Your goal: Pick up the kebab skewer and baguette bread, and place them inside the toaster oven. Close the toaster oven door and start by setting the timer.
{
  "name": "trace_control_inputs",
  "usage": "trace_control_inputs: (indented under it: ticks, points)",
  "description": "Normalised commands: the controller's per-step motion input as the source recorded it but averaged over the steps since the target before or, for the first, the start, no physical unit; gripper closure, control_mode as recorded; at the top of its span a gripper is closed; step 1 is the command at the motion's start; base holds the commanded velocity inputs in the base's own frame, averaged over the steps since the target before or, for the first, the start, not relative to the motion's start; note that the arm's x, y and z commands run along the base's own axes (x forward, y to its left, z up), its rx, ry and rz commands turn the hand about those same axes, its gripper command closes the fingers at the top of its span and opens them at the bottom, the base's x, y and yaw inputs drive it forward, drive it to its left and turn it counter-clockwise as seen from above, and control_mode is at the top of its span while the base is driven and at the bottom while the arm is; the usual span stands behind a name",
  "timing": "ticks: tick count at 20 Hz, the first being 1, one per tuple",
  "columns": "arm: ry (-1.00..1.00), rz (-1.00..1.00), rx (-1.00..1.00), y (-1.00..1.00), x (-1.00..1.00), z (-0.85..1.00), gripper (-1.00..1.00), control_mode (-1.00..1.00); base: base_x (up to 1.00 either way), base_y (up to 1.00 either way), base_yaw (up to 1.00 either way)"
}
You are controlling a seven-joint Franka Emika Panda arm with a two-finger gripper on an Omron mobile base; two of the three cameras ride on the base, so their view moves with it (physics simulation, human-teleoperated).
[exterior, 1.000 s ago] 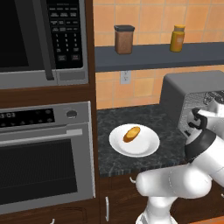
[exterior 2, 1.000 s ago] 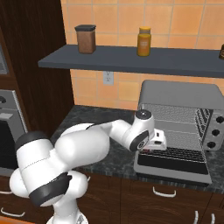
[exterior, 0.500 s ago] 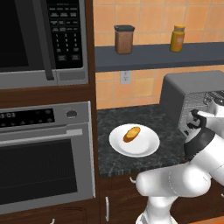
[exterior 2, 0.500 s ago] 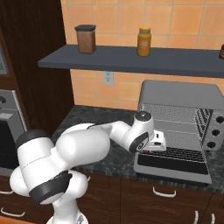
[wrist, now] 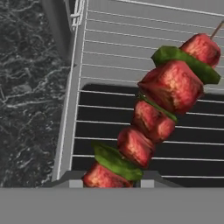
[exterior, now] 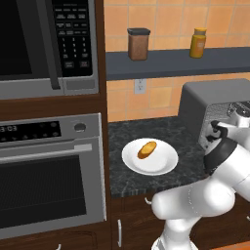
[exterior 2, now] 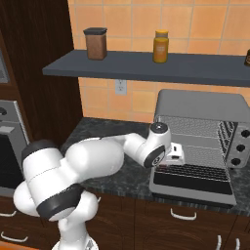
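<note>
The kebab skewer (wrist: 162, 105) runs slantwise across the hand view, its red meat chunks and green pepper slices strung from the lower middle up toward the top right, where the thin stick tip pokes out. Its lower end sits at the gripper, whose jaws are closed down narrow and pinching the skewer. Beneath the skewer lie the wire bars of the oven rack (wrist: 131, 48) and, nearer, the dark glass of the toaster oven door (wrist: 105, 131), which lies folded down flat.

In the right base view the gripper (exterior 2: 175, 155) reaches in at the mouth of the toaster oven (exterior 2: 200, 105), just above the near edge of the lowered door, with the white arm stretching across from the lower left. The oven's dark knobs (exterior 2: 239, 148) run down its right side.

In the left base view the baguette bread (exterior: 147, 149) lies on the white plate (exterior: 161, 163), which rests on the dark speckled counter (exterior: 127, 136) to the left of the toaster oven. On the grey shelf (exterior: 166, 66) above stand a brown jar (exterior: 138, 44) and a yellow bottle (exterior: 197, 43). The microwave (exterior: 44, 44) and the steel wall oven (exterior: 49, 171) stand at the left
</note>
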Motion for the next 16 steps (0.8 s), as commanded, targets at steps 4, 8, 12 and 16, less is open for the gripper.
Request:
trace_control_inputs:
  ticks: [4,8,12,16]
  points:
    - [0.00,0.00,0.00,0.00,0.20,-0.10,1.00,-1.00,0.00,0.00,0.00]
    - [0.00,0.00,0.00,-0.01,0.00,-0.29,1.00,-1.00,0.00,0.00,0.00]
    - [0.00,0.00,0.00,-0.05,0.00,-0.22,1.00,-1.00,0.00,0.00,0.00]
    - [0.00,0.00,0.00,-0.08,0.00,-0.16,1.00,-1.00,0.00,0.00,0.00]
